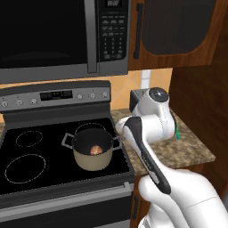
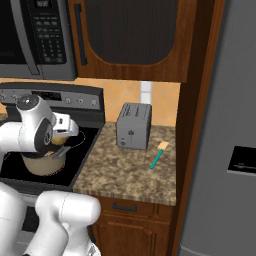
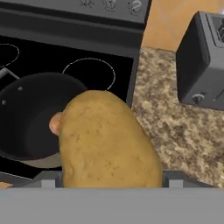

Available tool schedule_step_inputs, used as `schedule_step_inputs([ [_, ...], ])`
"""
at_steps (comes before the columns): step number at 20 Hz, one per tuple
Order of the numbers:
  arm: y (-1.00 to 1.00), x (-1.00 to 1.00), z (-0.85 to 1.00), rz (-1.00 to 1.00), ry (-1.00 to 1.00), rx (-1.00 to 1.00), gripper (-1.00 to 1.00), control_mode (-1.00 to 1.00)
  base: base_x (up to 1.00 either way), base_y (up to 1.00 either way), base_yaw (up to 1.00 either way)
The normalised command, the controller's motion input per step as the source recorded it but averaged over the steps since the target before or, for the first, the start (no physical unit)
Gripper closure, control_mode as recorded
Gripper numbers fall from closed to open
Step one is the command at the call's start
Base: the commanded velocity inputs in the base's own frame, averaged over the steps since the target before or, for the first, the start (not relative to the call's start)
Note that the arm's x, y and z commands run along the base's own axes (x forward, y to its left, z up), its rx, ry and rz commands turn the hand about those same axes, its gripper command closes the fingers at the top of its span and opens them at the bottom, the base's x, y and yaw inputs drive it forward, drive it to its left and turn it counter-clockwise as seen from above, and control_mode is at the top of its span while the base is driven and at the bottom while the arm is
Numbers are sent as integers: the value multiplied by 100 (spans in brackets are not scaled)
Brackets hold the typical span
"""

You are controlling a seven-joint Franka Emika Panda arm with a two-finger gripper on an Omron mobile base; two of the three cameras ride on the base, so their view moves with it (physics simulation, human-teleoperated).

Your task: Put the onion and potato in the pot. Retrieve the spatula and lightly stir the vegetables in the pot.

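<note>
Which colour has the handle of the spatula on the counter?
Teal-green; the spatula shows best in the right base view, with a pale tan head.

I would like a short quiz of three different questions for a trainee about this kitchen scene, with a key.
1. True or false: the orange-brown onion lies in the beige pot.
2. What does the claw hold? A) yellowish-tan potato B) teal-handled spatula C) nothing
3. Fill in: the spatula lies on the speckled counter beside the grey ____.

Key: 1 true; 2 A; 3 toaster.
</note>
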Motion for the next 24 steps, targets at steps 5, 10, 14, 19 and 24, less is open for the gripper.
schedule_step_inputs([
  [5, 100, 23, -9, 9, 5, -1, 100, -100, 0, 0, 0],
  [10, 92, 78, -77, 4, 15, -4, 100, -100, 0, 0, 0],
  [14, 54, 84, -79, 0, 9, -7, 100, -100, 0, 0, 0],
  [19, 22, 29, -43, 0, 6, -1, -100, -100, 0, 0, 0],
  [24, 0, 0, -10, 0, 2, 0, -100, -100, 0, 0, 0],
])
